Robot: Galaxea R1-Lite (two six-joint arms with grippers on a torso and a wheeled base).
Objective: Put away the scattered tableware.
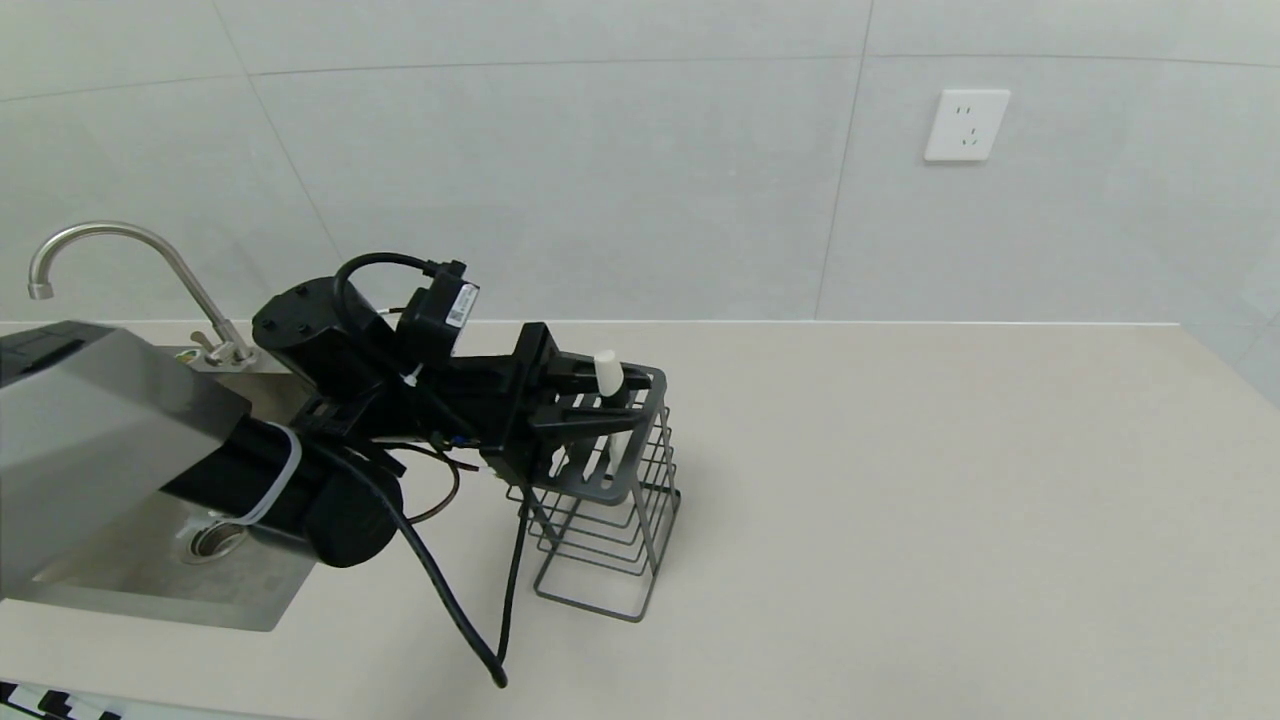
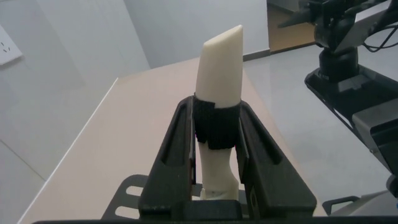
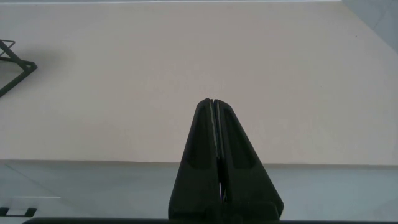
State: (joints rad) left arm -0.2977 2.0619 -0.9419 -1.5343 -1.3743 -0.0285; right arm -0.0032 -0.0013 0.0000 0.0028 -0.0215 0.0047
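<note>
Left gripper [image 2: 216, 118], clamped on the cream-white plastic utensil handle [image 2: 219, 56], hangs left of centre; we should lower it upright into the dark wire cutlery rack [image 1: 600, 560], then release.

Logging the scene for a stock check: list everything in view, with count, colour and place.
counter: 1, beige, across the view
wall: 1, grey tile, behind the counter
sink: 1, steel, in the counter's left end
faucet: 1, steel, behind the sink
socket: 1, white, on the wall at right
rack: 1, dark grey wire, on the counter beside the sink
utensil: 1, cream, upright at the rack's top
left tool: 1, black, shut on the utensil
right tool: 1, black, shut, empty, near the counter's edge
</note>
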